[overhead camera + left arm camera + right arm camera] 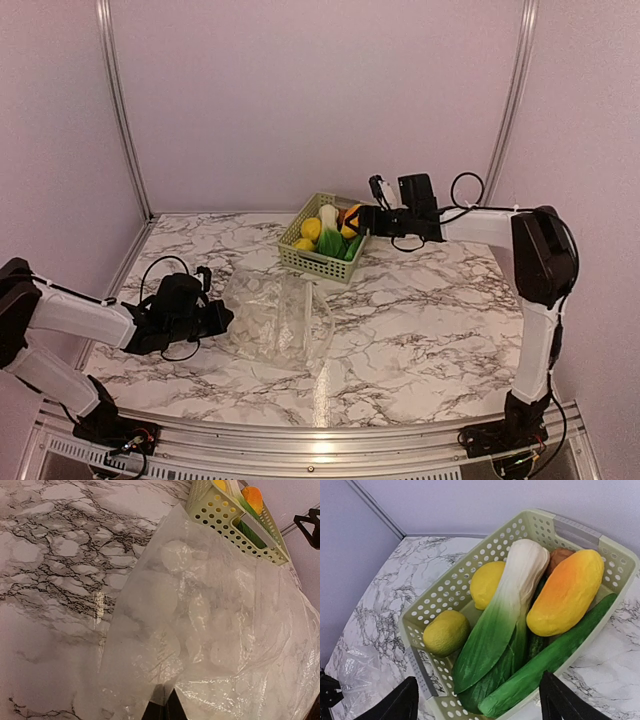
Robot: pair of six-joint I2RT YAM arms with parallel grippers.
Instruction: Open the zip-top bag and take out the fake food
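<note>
The clear zip-top bag (280,322) lies crumpled and looks empty on the marble table, left of centre. My left gripper (220,320) is at its left edge, and the left wrist view shows this gripper (167,706) shut on a fold of the bag (210,620). The fake food lies in the pale green basket (300,256): two lemons (446,632), a white-green leafy vegetable (512,610), a mango (567,592), a long green pod (555,660) and a brown piece (559,556). My right gripper (360,219) hovers open over the basket's far right end, and this gripper (478,678) holds nothing.
The basket (470,575) stands just behind the bag, close to the back wall and its metal frame posts (125,110). Marble tabletop (430,330) stretches to the right of the bag. Cables hang at both wrists.
</note>
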